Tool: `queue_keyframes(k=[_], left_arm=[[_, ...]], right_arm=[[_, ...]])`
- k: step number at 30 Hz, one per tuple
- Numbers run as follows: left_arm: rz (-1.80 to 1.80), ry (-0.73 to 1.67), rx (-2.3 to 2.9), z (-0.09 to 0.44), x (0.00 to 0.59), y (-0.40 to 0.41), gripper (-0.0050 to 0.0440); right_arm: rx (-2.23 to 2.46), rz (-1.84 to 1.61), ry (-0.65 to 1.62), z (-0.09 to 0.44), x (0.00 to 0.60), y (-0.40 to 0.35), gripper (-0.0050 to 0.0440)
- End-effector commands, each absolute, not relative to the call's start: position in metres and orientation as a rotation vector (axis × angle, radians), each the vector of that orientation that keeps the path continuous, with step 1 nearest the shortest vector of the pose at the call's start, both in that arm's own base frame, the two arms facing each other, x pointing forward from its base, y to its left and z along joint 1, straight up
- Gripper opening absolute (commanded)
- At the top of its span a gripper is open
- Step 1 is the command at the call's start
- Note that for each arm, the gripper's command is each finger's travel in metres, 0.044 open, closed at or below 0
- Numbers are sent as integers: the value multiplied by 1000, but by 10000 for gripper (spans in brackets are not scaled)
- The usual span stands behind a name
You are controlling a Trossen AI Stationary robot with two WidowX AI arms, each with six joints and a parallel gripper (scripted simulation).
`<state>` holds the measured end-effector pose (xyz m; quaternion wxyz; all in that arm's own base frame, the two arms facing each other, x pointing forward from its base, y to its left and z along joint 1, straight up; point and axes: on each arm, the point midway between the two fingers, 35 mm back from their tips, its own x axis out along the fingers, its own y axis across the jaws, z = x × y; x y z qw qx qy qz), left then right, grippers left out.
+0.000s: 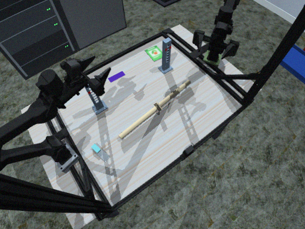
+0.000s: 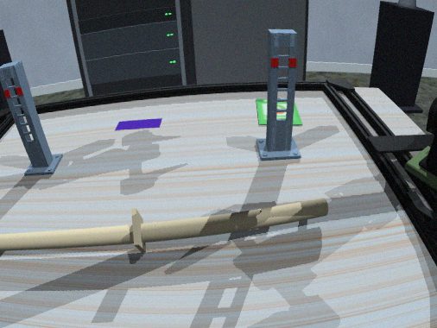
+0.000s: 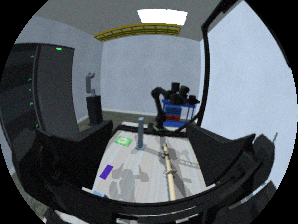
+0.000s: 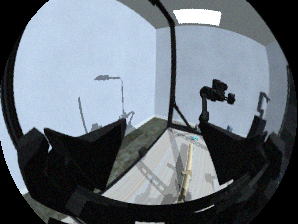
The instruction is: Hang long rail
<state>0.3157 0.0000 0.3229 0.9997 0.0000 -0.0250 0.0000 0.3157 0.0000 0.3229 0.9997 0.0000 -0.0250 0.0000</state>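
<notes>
The long tan rail (image 1: 155, 108) lies flat and diagonal on the table, with two small cross pieces along it; it also shows in the exterior view (image 2: 173, 229). Neither gripper touches it. One grey post (image 1: 166, 55) stands at the back near the right arm, with a red mark (image 2: 283, 62) near its top. The other post (image 1: 96, 99) stands under the left arm and has a red mark (image 2: 13, 91) high up. My left gripper (image 1: 94, 70) is open and empty, in the air above that post. My right gripper (image 1: 215, 45) is open and empty, raised at the table's far edge.
A purple patch (image 1: 116, 76) and a green patch (image 1: 154, 53) lie flat near the back. A small cyan block (image 1: 96, 148) sits near the left front. A black frame (image 1: 211, 75) rims the table. A server rack (image 1: 33, 33) stands behind.
</notes>
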Motion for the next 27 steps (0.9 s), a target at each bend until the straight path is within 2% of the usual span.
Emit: queue_keyframes(k=[1, 18, 27], left_arm=[[0, -50, 0, 323, 316, 0, 440], [-3, -38, -2, 321, 317, -1, 440], [-86, 441, -55, 243, 364, -38, 440]], right_arm=[[0, 0, -50, 323, 316, 0, 440], [1, -2, -38, 321, 317, -1, 440], [43, -101, 410, 250, 360, -35, 440]])
